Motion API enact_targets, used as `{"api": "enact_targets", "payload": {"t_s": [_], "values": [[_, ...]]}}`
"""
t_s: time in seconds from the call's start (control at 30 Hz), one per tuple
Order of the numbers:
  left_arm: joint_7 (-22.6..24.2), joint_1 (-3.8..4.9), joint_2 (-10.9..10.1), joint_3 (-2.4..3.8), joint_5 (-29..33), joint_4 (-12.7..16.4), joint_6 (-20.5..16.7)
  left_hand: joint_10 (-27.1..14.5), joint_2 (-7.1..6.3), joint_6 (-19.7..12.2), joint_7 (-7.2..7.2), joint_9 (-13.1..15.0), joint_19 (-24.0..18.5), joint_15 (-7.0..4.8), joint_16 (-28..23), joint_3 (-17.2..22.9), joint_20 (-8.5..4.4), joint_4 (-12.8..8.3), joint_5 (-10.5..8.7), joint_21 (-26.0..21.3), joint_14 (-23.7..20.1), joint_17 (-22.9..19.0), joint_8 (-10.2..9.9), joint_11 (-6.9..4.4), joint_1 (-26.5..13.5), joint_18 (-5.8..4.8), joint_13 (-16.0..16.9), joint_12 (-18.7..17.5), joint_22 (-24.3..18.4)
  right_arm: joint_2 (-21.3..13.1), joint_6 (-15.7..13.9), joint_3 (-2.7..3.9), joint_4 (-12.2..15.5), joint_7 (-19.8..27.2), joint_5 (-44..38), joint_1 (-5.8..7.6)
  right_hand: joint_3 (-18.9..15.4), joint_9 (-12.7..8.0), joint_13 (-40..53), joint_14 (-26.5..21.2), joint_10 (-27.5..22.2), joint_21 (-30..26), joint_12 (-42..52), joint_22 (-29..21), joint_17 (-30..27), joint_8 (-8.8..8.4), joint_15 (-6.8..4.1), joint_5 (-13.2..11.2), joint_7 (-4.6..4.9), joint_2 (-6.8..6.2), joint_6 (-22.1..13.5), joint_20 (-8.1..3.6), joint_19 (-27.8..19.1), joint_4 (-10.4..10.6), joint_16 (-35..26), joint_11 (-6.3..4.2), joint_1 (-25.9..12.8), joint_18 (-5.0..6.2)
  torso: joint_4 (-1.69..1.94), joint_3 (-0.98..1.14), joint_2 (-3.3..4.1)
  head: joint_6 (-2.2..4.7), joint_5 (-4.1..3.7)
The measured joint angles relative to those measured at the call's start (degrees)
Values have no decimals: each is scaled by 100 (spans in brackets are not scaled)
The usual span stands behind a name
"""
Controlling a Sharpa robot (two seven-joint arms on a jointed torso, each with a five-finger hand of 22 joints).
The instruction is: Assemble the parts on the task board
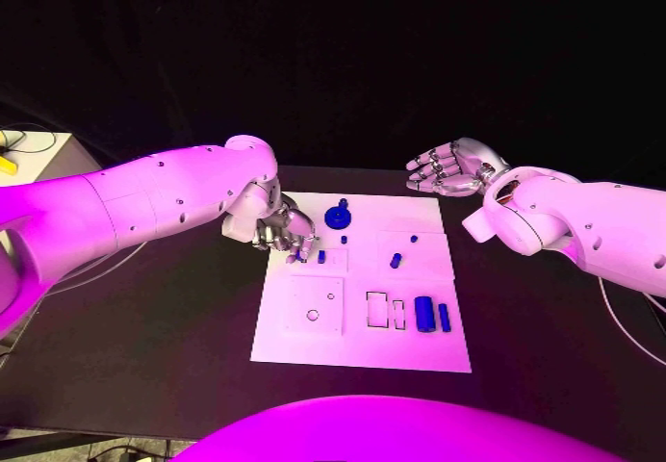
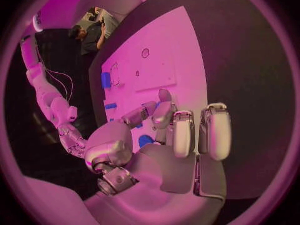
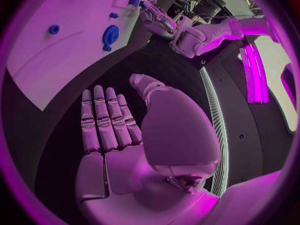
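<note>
The white task board lies in the middle of the black table. My left hand hovers over its far left corner with the fingers bent down. Their tips are right beside a small blue part, and I cannot tell whether they touch it. A round blue knob part stands just right of that hand. A blue peg lies mid-board, and two blue blocks lie near the right edge. My right hand hangs beyond the far right corner; the right wrist view shows its fingers straight and empty.
A square outline with a small hole and rectangular slots mark the board's near half. Bare black table surrounds the board. A pale bench corner with cables stands at the far left.
</note>
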Motion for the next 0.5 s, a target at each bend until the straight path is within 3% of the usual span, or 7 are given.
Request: {"api": "enact_targets", "payload": {"t_s": [0.5], "values": [[-10,0,145,-28,-49,-192,47,1,5,0,-1,7,0,0,0,-16,0,-16,-24,-1,0,0,-6,3,45,1,-1,0,-1,2,1,0,9,0,0,0,0,0,0,0,0,0,0,-5,0,0,0,34,0,0,0,0,0,0,0,0,0,0,1,-4,1,0,-12]]}}
